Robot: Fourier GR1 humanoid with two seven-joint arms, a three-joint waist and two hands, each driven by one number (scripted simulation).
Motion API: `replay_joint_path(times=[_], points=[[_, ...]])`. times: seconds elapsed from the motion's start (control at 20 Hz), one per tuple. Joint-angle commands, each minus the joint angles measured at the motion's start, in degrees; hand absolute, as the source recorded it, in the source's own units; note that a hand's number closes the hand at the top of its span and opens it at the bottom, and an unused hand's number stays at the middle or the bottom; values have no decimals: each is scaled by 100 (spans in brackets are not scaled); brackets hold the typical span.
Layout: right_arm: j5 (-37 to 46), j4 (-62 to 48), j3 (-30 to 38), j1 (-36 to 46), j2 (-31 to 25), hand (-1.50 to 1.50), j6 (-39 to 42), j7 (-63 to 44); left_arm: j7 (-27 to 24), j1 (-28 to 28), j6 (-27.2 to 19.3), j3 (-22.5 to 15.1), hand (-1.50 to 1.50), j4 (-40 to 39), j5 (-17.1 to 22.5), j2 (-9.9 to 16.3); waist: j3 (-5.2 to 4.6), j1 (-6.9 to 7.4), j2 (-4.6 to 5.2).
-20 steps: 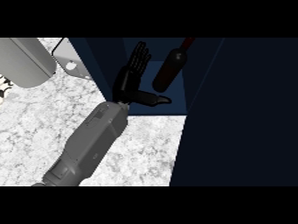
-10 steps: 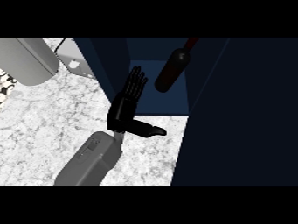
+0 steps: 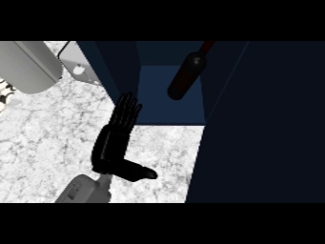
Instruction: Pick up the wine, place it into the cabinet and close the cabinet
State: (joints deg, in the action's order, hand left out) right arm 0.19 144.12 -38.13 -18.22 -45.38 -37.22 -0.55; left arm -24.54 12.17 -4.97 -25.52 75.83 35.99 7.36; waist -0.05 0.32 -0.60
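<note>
The wine [image 3: 184,76] lies inside the cabinet [image 3: 172,107], long axis pointing deeper in. The robot hand [image 3: 116,140], fingers straight and holding nothing, sits just outside, nearer the surface [image 3: 38,143].

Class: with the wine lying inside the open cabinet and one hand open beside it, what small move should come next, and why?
Probably keep drawing the hand back and to the left, clear of the cabinet, before the door is shut. The wine already lies inside the cabinet, the hand holds nothing, its fingers straight, and the cabinet stands open.
</note>
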Motion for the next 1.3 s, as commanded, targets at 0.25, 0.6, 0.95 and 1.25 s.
replay_joint_path(times=[0.25, 0.6, 0.95, 1.25], points=[[-376, 1308, -536, -46, -330, -150, 625, -531, -74, -865, 405, 320, -150, 885, 171, 727, -7, -10, 20], [-265, 1131, -1171, 16, -766, 150, 1644, -42, -377, -1340, 865, 803, -150, 1033, 284, 1293, -4, -4, 20], [-290, 1195, -1204, 368, -569, 150, 1759, -383, -141, -1398, 1255, 1511, -150, 1144, 728, 1871, -11, 22, 48], [2, 1224, -1433, 618, -340, 150, 1668, -687, -297, -1798, 1854, 1818, -150, 1052, 917, 2197, -24, 23, 37]])
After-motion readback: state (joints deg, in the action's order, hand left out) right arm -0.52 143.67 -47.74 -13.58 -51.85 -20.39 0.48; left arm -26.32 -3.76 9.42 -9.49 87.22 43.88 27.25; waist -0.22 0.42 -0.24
